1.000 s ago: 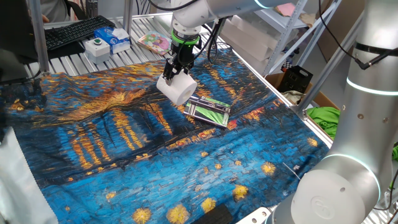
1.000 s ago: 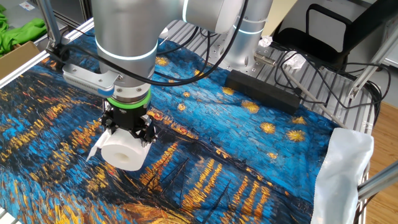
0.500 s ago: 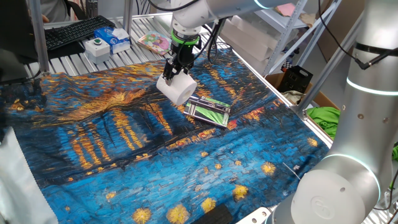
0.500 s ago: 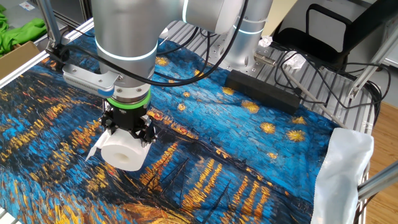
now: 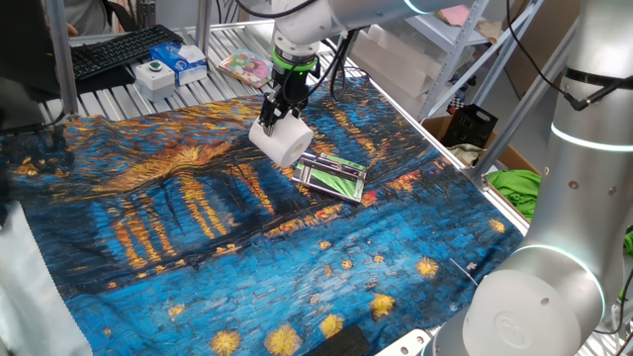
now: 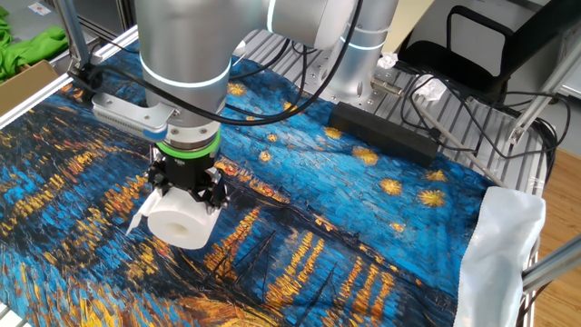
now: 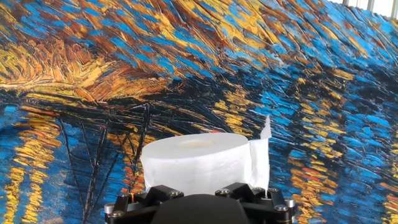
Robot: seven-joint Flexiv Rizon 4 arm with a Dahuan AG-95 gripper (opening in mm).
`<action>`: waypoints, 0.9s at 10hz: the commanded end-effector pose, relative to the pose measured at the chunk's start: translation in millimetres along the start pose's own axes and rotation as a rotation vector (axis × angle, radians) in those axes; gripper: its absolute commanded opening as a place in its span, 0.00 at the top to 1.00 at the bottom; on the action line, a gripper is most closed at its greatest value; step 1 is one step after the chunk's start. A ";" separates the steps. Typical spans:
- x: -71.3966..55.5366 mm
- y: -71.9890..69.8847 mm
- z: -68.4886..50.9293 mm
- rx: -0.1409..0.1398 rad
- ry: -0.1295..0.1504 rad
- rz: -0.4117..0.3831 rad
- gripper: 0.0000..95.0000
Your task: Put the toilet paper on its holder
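While one claw grips one toilet paper.

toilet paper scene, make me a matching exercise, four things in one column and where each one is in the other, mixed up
Things:
1. toilet paper
2. holder
3. picture booklet
4. keyboard

Places:
A. on the bare metal slats beyond the far edge of the painted cloth
B. lying flat on the cloth beside the roll
C. between the fingers of the gripper
D. at the far corner, behind the blue-and-white box

Pairs: 1-C, 2-B, 3-A, 4-D
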State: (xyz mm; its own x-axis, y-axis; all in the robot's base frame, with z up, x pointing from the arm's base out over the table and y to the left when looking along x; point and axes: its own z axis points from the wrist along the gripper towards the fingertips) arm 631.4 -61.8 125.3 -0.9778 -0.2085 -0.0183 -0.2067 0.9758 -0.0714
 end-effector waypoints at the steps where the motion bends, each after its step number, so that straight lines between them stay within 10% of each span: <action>1: 0.0 -0.5 0.1 -0.006 0.032 0.019 1.00; 5: 0.0 -0.5 0.1 0.013 0.093 0.058 1.00; 9: 0.0 -0.5 0.1 0.039 0.097 0.068 1.00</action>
State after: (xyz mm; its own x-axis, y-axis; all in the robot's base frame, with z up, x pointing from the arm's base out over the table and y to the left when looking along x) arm 631.6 -62.6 124.8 -0.9889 -0.1308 0.0699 -0.1382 0.9838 -0.1141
